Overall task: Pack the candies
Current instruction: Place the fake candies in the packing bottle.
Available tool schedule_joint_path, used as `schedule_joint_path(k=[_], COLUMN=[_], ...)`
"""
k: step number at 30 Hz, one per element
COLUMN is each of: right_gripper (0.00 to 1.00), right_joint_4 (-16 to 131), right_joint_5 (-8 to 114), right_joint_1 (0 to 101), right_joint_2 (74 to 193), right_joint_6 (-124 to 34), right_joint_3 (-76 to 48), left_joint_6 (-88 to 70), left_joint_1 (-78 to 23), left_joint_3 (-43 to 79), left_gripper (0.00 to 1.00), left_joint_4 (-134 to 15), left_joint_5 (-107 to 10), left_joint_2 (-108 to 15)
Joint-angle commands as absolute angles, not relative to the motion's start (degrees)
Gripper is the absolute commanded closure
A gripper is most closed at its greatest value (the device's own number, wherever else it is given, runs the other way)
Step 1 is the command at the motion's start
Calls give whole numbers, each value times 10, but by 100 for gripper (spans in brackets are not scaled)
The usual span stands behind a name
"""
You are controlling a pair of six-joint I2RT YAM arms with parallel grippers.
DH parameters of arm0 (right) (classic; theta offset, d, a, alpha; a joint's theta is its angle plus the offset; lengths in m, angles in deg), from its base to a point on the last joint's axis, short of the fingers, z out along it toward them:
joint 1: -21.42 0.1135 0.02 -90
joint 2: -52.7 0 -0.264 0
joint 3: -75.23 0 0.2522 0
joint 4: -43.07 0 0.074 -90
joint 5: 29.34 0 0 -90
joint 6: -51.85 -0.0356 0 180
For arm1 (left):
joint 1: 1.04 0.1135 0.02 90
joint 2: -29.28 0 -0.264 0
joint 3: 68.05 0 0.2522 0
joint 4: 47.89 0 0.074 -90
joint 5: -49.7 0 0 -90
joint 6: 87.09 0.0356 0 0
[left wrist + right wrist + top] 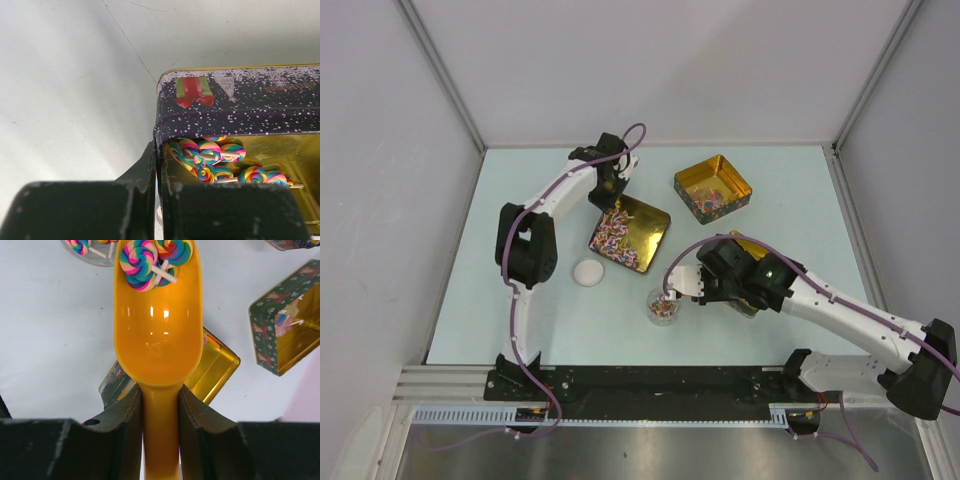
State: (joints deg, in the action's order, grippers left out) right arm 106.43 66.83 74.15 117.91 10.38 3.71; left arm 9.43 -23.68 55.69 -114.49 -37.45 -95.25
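Pincer R (160,396) clamped on scoop (157,335) w/ candies (142,260), pincer L (156,172) pinching tin (240,105) wall.

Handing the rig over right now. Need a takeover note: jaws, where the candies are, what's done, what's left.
Left gripper: jaws shut on the wall of the open tin.
Right gripper: jaws shut on the orange scoop handle, its tip over the clear cup.
Candies: most in the tin, a few at the scoop's lip, some in the cup.
Done: cup partly filled.
Left: tip this load in, scoop more, then probably fit the white lid lying beside the cup.
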Motion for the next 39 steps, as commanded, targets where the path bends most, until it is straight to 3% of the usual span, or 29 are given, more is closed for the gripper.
schedule_joint_path(k=[1,20,39], right_gripper=[100,100,100], right_joint_4=[1067,1071,1055], right_joint_5=[736,783,906], right_joint_1=[761,829,892], right_joint_2=[1171,1201,1251], right_joint_6=[115,129,150], right_joint_3=[34,34,34], left_joint_6=[95,95,95], left_joint_1=[-235,-236,-235], left_joint_3=[560,563,563], left_gripper=[100,100,100], left_joint_4=[-1141,-1142,-1143], left_joint_5=[-373,-371,-372], left_joint_2=[-925,-929,-931])
